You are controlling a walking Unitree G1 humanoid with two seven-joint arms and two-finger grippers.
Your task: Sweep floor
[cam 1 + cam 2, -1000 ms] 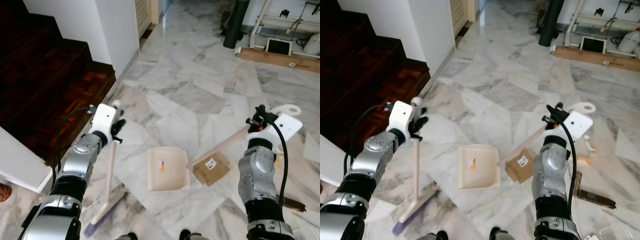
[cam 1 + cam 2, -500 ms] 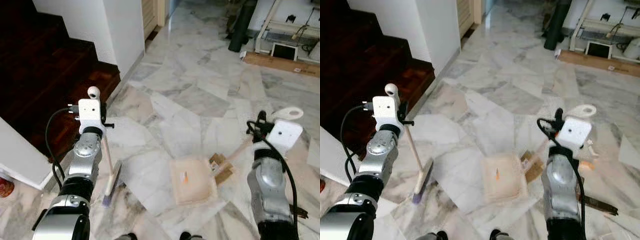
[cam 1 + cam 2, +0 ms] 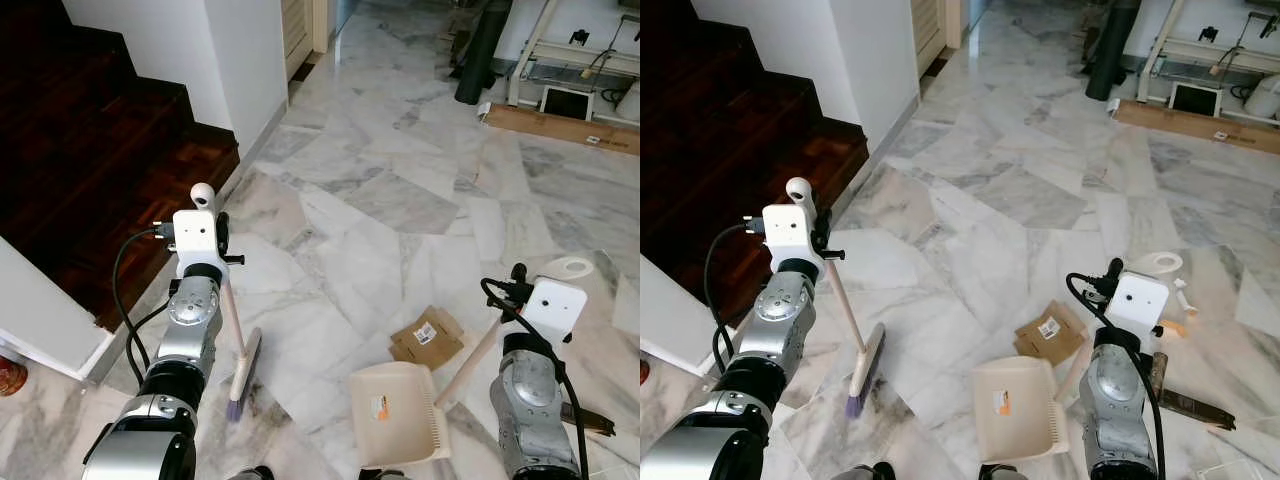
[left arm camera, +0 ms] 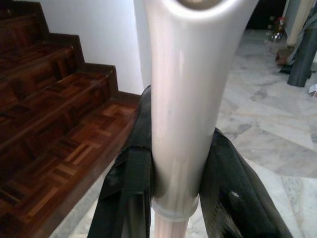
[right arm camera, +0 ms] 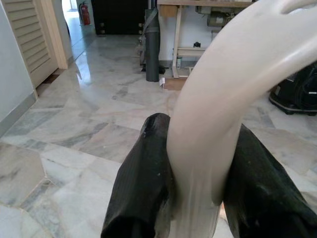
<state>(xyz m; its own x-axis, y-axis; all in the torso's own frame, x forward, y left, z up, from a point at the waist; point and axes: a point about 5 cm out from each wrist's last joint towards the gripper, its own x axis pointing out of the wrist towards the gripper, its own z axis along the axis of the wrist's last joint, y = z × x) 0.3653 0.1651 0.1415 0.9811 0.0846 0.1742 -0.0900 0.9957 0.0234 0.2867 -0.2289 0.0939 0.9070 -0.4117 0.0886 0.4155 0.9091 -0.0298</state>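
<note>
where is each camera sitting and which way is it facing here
Left eye: on the head, looking forward and down at the marble floor; both silver arms show, left tool on the broom, dustpan beside the cardboard.
Right eye: the other eye of the same stereo camera, sharing that scene with the left eye.
Left wrist: on the left wrist, looking along its black fingers clamped on the broom handle, wooden stairs behind.
Right wrist: on the right wrist, looking along its fingers around the dustpan handle.

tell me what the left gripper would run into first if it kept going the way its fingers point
Probably the white wall beside the wooden stairs. The left gripper, shut on the broom handle, points that way with open floor between, though depth is unclear.
</note>
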